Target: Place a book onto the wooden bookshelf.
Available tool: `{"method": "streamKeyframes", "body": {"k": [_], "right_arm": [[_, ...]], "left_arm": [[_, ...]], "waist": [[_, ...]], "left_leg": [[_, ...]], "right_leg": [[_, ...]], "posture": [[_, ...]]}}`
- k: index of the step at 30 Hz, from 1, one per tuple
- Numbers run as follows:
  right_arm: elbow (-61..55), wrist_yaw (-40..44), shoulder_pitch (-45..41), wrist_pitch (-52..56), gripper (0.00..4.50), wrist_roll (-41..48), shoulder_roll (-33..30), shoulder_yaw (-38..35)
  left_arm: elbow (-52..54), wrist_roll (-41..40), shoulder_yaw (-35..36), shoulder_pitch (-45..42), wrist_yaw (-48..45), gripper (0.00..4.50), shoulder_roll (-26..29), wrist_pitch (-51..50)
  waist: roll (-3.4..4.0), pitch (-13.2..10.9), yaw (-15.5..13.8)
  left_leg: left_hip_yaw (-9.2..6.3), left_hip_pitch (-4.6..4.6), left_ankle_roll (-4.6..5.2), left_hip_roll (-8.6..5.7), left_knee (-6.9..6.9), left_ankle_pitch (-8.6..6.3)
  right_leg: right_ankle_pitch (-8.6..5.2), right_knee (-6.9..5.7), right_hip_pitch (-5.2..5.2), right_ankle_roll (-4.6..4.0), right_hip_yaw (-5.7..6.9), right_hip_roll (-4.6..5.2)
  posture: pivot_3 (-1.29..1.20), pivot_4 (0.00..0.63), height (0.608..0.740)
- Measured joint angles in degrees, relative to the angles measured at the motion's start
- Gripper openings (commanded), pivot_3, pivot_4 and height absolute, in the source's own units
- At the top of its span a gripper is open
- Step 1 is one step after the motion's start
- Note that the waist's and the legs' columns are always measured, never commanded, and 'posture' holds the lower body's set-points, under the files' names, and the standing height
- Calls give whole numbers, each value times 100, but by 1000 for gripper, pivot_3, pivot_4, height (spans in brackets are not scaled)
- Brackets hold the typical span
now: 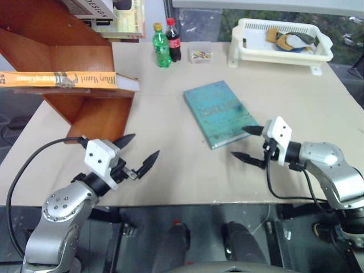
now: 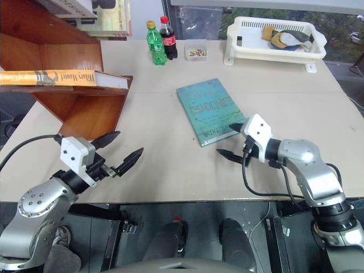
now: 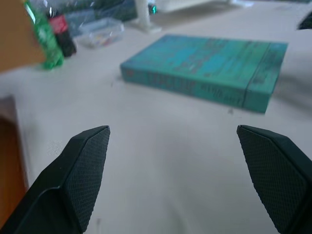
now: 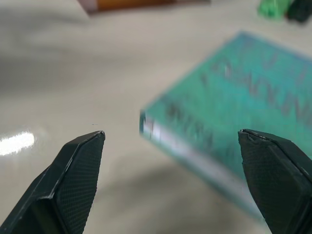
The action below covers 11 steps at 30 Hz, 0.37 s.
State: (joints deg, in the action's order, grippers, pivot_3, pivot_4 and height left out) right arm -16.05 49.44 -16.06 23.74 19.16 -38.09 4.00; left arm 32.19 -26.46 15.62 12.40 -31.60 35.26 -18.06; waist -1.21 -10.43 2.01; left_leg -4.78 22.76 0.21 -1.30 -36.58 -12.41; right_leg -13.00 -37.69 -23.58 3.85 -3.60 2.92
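The book [image 1: 57,79], orange-yellow with its spine outward, lies flat on a board of the wooden bookshelf [image 1: 96,111] at the table's left. My left gripper [image 1: 141,151] hovers open over the table in front of the shelf, nothing between its fingers [image 3: 85,168]. My right gripper [image 1: 245,143] stands open and empty just off the near corner of a teal-green book [image 1: 220,112] lying flat mid-table. That teal book [image 3: 209,68] also appears ahead of the left fingers, and close in the right wrist view [image 4: 243,112].
A green bottle [image 1: 161,45] and a dark cola bottle [image 1: 173,40] stand at the back, beside a small clear box [image 1: 199,52]. A white plastic basket [image 1: 280,40] with items sits at the back right. More books lie on the shelf's top [image 1: 108,14].
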Motion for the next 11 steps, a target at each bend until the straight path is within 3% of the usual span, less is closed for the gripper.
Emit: {"method": "streamKeyframes", "body": {"k": [4, 11], "right_arm": [[-166, -28, 413, -26, 4500, 36, -156, -388], [-628, 26, 1270, 142, 4500, 172, -736, -1216]], "left_arm": [[-12, -79, 224, 443, -274, 4457, 29, -8], [27, -464, 1340, 1316, -846, 4457, 278, -83]], "waist": [[0, 0, 25], [-3, 1, -18]], "left_leg": [[8, 0, 0, 4, 0, 0], [10, 3, 0, 8, 0, 0]], "right_leg": [[-11, 2, -1, -17, -8, -1], [-27, 12, 1, 4, -6, 2]], "posture": [[0, 150, 740], [0, 150, 740]]}}
